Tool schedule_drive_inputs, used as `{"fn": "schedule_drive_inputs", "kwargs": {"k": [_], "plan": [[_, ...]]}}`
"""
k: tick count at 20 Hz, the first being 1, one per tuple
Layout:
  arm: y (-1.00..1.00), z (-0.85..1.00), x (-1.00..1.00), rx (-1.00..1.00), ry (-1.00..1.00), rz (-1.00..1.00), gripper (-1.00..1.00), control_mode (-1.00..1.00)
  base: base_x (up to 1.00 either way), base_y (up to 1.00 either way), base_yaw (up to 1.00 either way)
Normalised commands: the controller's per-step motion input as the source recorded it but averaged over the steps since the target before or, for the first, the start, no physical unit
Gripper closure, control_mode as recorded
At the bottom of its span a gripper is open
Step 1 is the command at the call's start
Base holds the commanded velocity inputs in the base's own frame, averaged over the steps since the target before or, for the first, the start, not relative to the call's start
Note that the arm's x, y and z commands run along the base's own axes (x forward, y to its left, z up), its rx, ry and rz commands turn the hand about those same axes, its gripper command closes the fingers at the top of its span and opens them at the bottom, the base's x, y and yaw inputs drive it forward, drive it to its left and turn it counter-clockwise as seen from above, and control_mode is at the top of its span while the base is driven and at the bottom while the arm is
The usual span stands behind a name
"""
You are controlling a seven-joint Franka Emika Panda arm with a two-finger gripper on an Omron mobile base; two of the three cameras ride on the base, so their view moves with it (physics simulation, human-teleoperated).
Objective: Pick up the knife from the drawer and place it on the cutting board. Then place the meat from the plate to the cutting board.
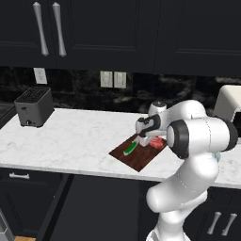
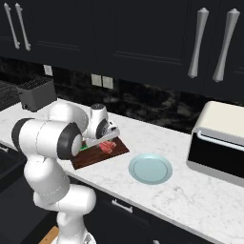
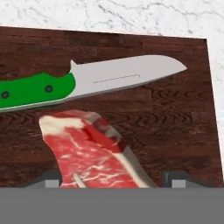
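The dark wooden cutting board (image 1: 136, 157) (image 2: 90, 159) (image 3: 175, 122) lies on the marble counter. Along its far side rests the green-handled knife (image 1: 130, 148) (image 2: 84, 147) (image 3: 87, 83). My gripper (image 1: 147, 139) (image 2: 102, 141) (image 3: 113, 183) hangs low over the board's right part, open around the meat (image 1: 157, 141) (image 2: 107, 147) (image 3: 92, 153), which spans the gap between the fingers right beside the knife. To the right of the board the pale blue-green plate (image 2: 150, 168) stands bare. Under the counter at the left is a dark drawer (image 1: 28, 181) with a small silver handle.
A dark toaster (image 1: 34, 106) (image 2: 37, 93) stands at the counter's left end. A boxy white-topped oven (image 2: 219, 143) (image 1: 230, 103) sits at the right end. Wall cabinets with long silver handles hang above. My own arm blocks part of the board in both base views.
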Motion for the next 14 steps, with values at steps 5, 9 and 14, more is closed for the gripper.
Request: {"fn": "schedule_drive_inputs", "kwargs": {"k": [5,9,14], "plan": [[0.0,-0.35,0.34,0.0,0.02,0.0,1.0,-1.0,0.0,0.0,0.0],[0.01,-0.19,0.3,0.0,0.0,0.0,1.0,-1.0,0.0,0.0,0.0],[0.01,-0.09,0.15,0.0,0.0,0.0,-1.0,-1.0,0.0,0.0,0.0]]}}
